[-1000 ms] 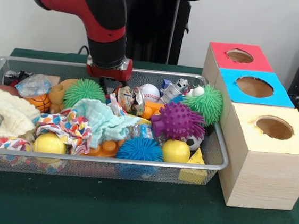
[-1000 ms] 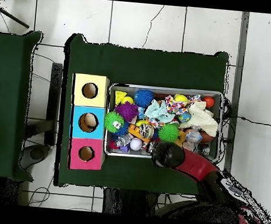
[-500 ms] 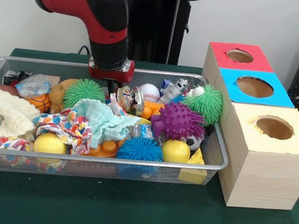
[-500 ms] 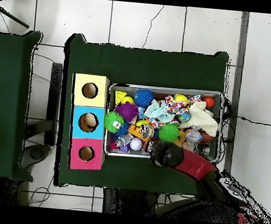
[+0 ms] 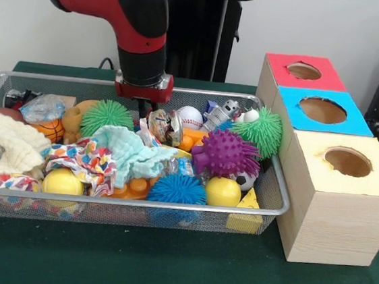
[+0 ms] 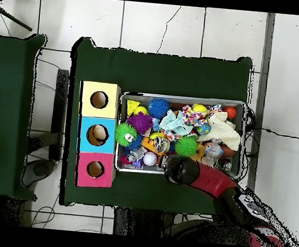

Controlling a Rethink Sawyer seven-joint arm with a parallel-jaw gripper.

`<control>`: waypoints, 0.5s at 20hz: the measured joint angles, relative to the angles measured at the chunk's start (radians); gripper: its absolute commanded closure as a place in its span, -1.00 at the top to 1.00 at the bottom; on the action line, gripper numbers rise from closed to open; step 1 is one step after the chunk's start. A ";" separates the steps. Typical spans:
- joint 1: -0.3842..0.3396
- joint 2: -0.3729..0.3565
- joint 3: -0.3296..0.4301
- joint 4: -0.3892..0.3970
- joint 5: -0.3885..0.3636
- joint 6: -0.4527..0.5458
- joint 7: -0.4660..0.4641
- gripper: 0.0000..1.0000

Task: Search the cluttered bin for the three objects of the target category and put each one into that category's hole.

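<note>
One gripper low over tray far edge beside crushed can; finger opening impossible to tell. Red hole at box row's far end. From overhead: arm above tray near edge, red hole left.

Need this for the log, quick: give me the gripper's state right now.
Gripper: cannot be told; it hangs over the far side of the long silver wire-mesh bin, too hidden among the toys to read, and nothing visibly held.

Red-and-black robot arm above silver wire-mesh tray of toys; three-holed pale wood box beside it on green bench.
</note>
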 measured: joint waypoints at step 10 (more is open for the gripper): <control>0.111 -0.127 -0.019 0.002 -0.001 0.148 0.000 -1.00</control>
